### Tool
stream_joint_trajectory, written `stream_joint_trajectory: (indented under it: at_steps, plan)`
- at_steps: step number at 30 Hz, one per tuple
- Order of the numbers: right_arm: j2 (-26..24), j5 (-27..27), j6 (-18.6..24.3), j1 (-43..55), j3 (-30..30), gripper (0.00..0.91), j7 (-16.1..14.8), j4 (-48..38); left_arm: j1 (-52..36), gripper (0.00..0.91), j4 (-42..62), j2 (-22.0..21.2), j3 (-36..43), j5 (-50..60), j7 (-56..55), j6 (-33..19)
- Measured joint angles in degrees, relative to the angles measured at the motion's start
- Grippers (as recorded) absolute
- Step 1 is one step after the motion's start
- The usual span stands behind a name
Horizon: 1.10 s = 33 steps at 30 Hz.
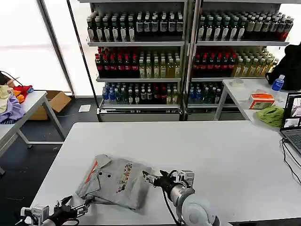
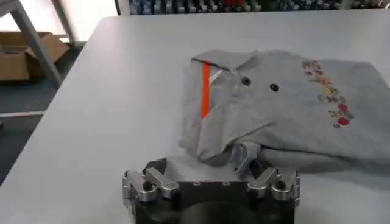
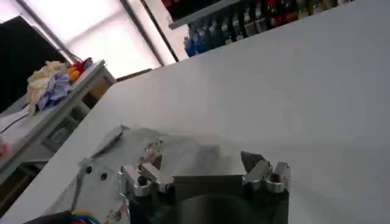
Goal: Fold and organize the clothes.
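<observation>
A light grey shirt (image 1: 115, 181) lies folded on the white table (image 1: 211, 155), with orange-red collar trim, two dark buttons and a small multicoloured chest print. My left gripper (image 1: 77, 206) is low at the table's front left, open, at the shirt's near corner. From the left wrist, the shirt (image 2: 286, 109) lies just ahead of that gripper (image 2: 204, 165), and one finger (image 2: 256, 165) touches the folded hem. My right gripper (image 1: 147, 178) is open at the shirt's right edge. In the right wrist view it (image 3: 201, 161) hangs over bare table with the shirt (image 3: 106, 176) beside it.
A side table at the left holds lilac, yellow and red garments (image 1: 11, 101), with a cardboard box (image 1: 54, 101) behind it. The right-hand table carries a lime-green cloth (image 1: 271, 115), an orange box (image 1: 261, 100), a bottle (image 1: 278, 83) and a laptop (image 1: 292, 122). Bottle shelves (image 1: 141, 56) stand behind.
</observation>
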Motion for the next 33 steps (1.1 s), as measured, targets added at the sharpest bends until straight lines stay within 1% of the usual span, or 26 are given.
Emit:
stream_joint_trajectory:
  at_steps: [8,13,19,20,21,22,23,24,33]
  plan:
    - [0.2,1.3,0.0,0.2,-0.7,0.836,0.7,-0.1,-0.5,0.907,1.2,0.1,0.1,1.8,0.4,-1.4]
    - [-0.1,2.4,0.0,-0.3,-0.6,0.846,1.6,0.1,-0.8,0.907,1.3,-0.1,0.7,2.5,0.5,-1.8]
    - [-1.0,3.2,0.0,-1.5,0.0,0.836,2.5,1.0,-1.4,0.907,1.2,-0.3,1.0,3.0,0.5,-2.4]
    - [-1.0,3.3,0.0,-1.6,0.0,0.464,2.6,1.0,-1.5,0.907,1.2,-0.4,1.1,3.0,0.5,-2.5]
    - [-0.9,3.4,0.0,-1.6,0.0,0.191,2.6,1.0,-1.6,0.907,1.3,-0.5,1.2,3.2,0.6,-2.6]
    - [-0.8,3.5,0.0,-1.6,0.0,0.091,2.6,0.9,-1.7,0.907,1.3,-0.5,1.2,3.2,0.6,-2.8]
    - [-0.7,3.6,0.0,-1.6,-0.1,0.030,2.6,0.7,-1.8,0.907,1.3,-0.5,1.2,3.3,0.5,-2.9]
    - [-0.6,3.6,0.0,-1.6,-0.2,0.000,2.6,0.6,-1.8,0.907,1.3,-0.6,1.3,3.3,0.5,-3.1]
    - [0.3,3.9,0.0,-1.1,-1.3,0.000,3.0,-0.8,-2.1,0.907,2.1,-1.1,1.4,4.4,0.4,-4.3]
